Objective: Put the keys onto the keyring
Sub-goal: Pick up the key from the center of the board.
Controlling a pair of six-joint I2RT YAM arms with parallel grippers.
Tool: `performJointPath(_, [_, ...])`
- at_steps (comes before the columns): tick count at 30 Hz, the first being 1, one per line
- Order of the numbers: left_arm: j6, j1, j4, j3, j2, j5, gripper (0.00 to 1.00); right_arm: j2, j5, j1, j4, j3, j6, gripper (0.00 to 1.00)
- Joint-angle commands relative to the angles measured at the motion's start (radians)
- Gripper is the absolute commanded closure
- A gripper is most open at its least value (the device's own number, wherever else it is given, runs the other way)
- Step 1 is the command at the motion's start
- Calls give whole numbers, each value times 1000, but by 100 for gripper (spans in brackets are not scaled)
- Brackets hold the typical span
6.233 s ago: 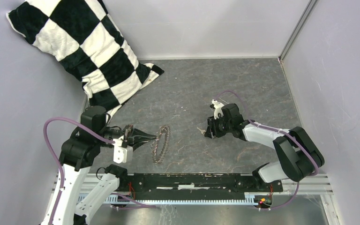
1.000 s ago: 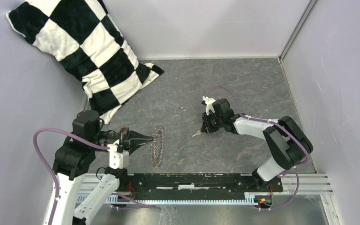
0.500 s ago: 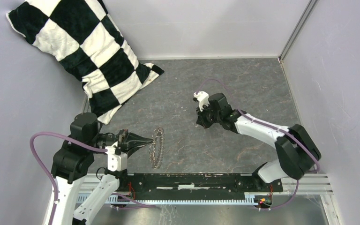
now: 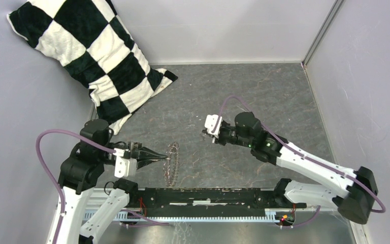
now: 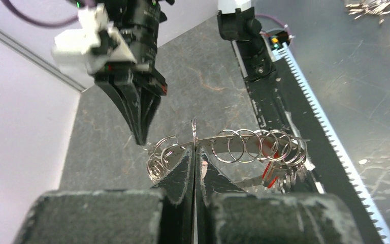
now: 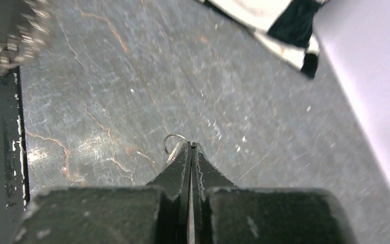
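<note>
Left claw is shut tight on one loop of the keyring. It holds that edge well up, and the rest of the ring chain is up off the desk too. A small red tag sits among the loops, on the side of the keyring away from the pinch.

Right claw is shut too. It is up in the air to the right of the keyring and a bit further back, near it but not touching. A tiny round bit of metal pokes out of its tips. That looks like the head of the key, so the key seems to be picked up. I cannot see the rest of the key.

Two jobs look done: the keyring is held and the key is held. The big job is left. The key is not on the keyring yet. It has to be brought to a loop and slid on.
</note>
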Motion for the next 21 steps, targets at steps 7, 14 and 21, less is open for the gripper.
performJointPath(7, [-189, 1, 17, -14, 74, 153, 98, -202, -11, 171, 41, 39, -255, 100])
performJointPath(14, [-251, 1, 17, 6, 132, 204, 98, -189, -55, 265, 5, 151, -296, 100])
performJointPath(21, [-269, 1, 20, 23, 135, 205, 98, -152, -69, 354, -11, 228, -349, 100])
